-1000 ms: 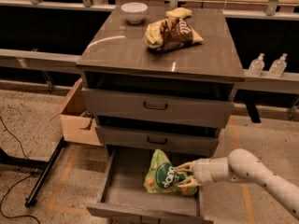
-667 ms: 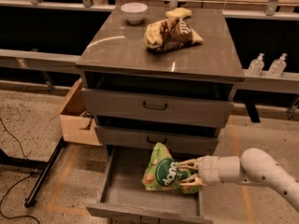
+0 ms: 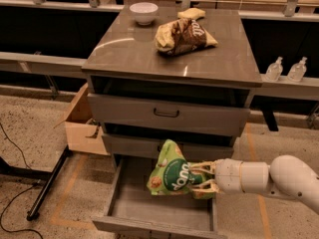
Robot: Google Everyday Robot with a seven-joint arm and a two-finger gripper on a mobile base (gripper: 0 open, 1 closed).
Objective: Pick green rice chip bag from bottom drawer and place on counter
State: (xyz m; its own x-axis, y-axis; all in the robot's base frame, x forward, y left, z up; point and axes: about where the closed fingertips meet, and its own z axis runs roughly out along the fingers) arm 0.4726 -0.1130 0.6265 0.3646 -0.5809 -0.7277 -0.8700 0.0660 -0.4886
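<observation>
The green rice chip bag hangs tilted in the air just above the open bottom drawer, in front of the middle drawer face. My gripper comes in from the right on a white arm and is shut on the bag's right end. The counter is the glossy grey-brown cabinet top above, well higher than the bag.
A brown-and-yellow snack bag and a white bowl lie on the counter's back half. A cardboard box stands left of the cabinet. Two bottles sit on a ledge at the right. A black stand leg crosses the floor at left.
The gripper has lifted the green bag up out of the drawer and a little to the left; the bag now hangs clear of the drawer floor.
</observation>
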